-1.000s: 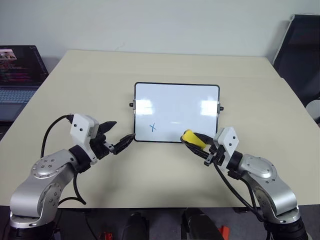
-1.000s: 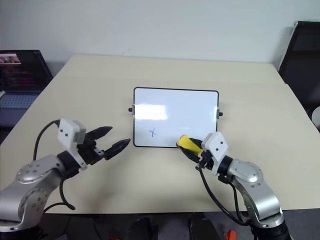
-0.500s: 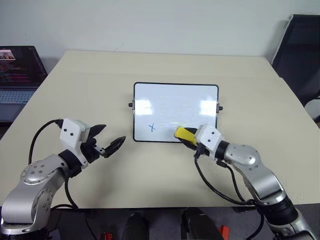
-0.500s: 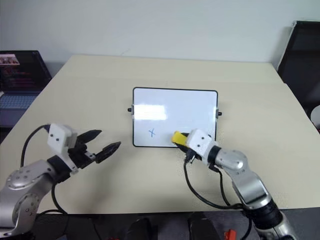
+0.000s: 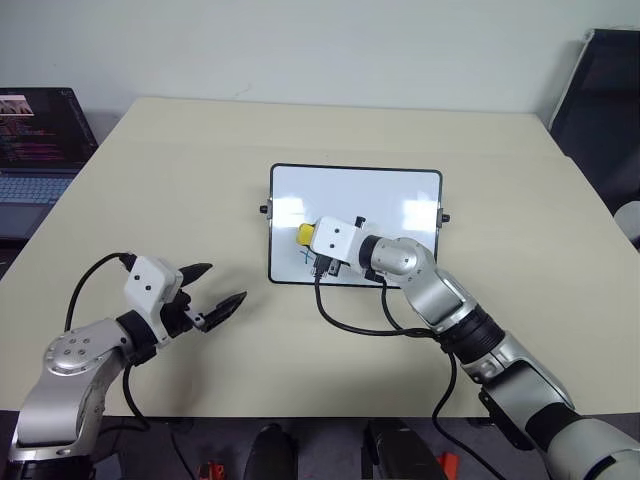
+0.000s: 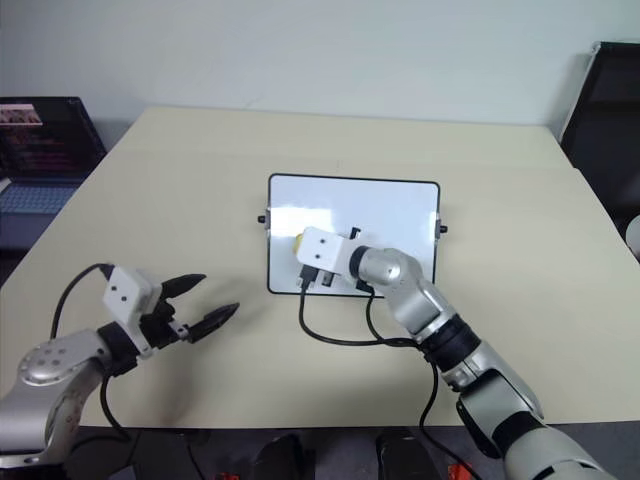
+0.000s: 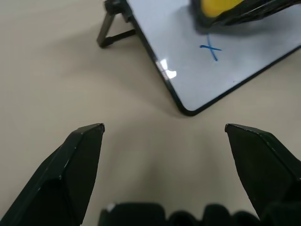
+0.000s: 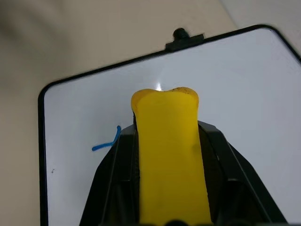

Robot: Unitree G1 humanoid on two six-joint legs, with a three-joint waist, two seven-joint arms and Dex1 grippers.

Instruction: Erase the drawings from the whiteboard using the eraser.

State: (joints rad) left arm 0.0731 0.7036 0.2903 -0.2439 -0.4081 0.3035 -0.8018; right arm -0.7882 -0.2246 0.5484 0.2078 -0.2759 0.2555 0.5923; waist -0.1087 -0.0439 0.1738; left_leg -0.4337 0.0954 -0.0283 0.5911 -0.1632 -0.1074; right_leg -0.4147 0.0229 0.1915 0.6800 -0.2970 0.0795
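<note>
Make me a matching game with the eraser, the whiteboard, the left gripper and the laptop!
Things:
1. eraser
2. whiteboard
3. left gripper
4. laptop

Descriptions:
A. open, over the bare table
B. white with a black frame
C. yellow, held by the right gripper
D. off the table's left edge, screen lit

Pairs: 1-C, 2-B, 3-A, 4-D

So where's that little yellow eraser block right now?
In the head views, the yellow eraser block is clamped in the right claw over the white board's left part, beside the blue cross.
</note>
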